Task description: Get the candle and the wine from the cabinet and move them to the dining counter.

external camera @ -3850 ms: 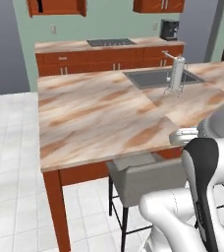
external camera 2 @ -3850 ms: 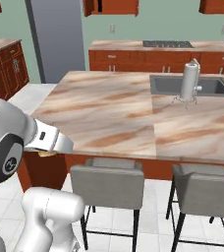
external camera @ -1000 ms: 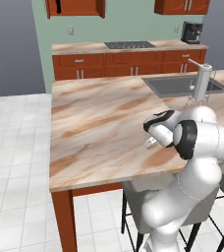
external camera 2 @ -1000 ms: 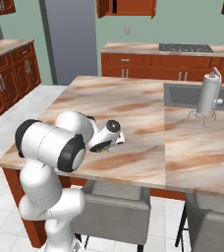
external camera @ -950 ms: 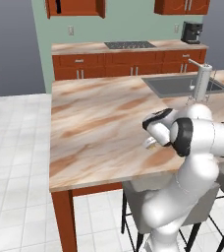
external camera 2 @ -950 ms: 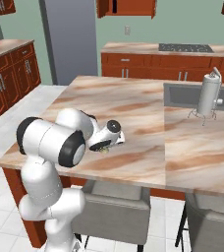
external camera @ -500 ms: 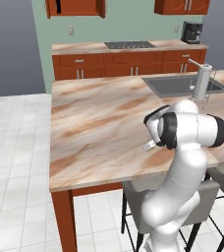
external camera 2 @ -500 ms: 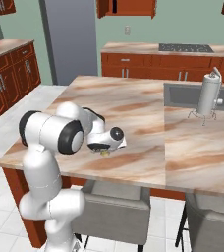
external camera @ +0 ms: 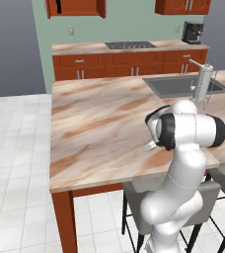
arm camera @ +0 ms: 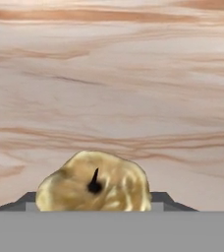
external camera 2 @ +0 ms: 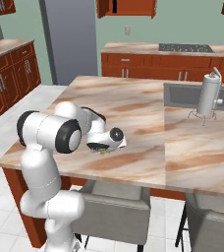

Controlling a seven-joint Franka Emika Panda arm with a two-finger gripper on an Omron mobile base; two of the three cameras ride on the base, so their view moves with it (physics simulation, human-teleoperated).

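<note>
Just one candle (arm camera: 94, 184) between the tool's (external camera 2: 104, 150) closed jaws, over one dining counter (external camera: 94, 123).

Lumpy, squat yellowish-tan wax candle (arm camera: 94, 183) with a short dark wick, seen from above at the lower centre, between two dark finger tips (arm camera: 20, 203) that flank it. Contact with the fingers cannot be judged. Beyond it: tan-brown marble-patterned dining counter top (arm camera: 114, 78), streaked with darker veins.

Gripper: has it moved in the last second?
Yes, slightly: the gripper, holding the candle, has sunk toward the dining counter, no nearer the sink.
</note>
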